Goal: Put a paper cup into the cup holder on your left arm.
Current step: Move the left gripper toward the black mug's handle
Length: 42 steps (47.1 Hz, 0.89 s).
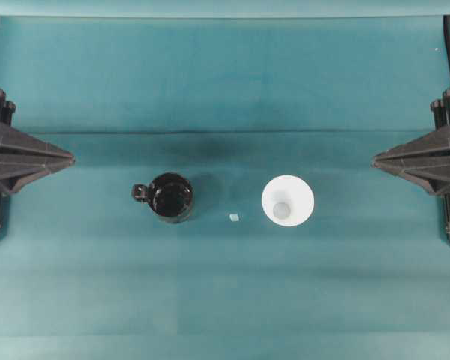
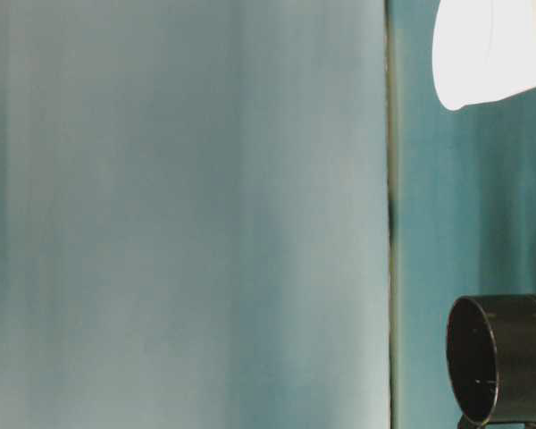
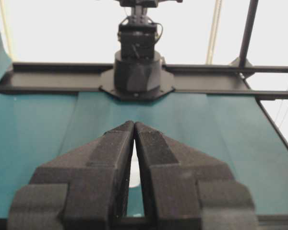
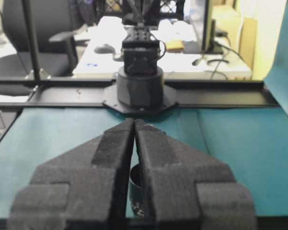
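While both hands, left (image 1: 69,159) and right (image 1: 378,159), sit pinched together at opposite tabletop (image 1: 225,300) edges, I log a glossy black mug-like cup holder (image 1: 171,197) mid-cloth, a white tapered paper cup (image 1: 287,200) well apart rightward.

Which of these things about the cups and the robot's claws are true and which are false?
1. The paper cup stands upright with its opening up. True.
2. The paper cup sits inside the cup holder. False: they stand apart on the table.
3. The left gripper holds the paper cup. False: it is shut, empty, at the table's edge.
4. The right gripper is shut and holds nothing. True.
5. A small pale scrap lies between the two cups. True.
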Each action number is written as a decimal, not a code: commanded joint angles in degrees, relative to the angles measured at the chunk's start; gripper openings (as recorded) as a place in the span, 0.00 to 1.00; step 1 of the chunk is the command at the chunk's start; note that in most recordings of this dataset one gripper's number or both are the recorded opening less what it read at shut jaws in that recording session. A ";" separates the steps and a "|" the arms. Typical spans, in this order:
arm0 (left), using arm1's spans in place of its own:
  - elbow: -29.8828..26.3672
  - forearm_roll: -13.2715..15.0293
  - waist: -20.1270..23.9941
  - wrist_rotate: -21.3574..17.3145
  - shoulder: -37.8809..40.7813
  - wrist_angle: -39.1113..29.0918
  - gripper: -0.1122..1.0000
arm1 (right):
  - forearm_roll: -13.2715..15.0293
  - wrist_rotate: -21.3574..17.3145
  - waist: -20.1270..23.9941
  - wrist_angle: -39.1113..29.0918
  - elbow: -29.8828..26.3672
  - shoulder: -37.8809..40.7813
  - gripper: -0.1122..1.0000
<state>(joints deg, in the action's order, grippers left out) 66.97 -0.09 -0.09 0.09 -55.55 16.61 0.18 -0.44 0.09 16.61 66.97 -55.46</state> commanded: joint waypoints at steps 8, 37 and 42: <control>-5.19 -0.70 -1.41 1.32 2.81 -8.96 0.13 | -2.72 -2.20 -0.97 -6.59 -3.96 3.16 0.09; -8.35 -0.88 -1.49 0.62 18.63 -24.52 0.13 | -2.55 -6.94 -1.93 -28.04 -14.77 18.81 0.05; -9.58 -0.97 -1.49 -1.05 21.45 -28.13 0.13 | -2.29 -6.86 -1.93 -32.78 -17.31 21.62 0.05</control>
<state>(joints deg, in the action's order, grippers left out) 59.15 -0.88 -1.49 -0.18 -35.68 -9.76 -2.29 -6.77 -1.67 -13.36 52.91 -35.42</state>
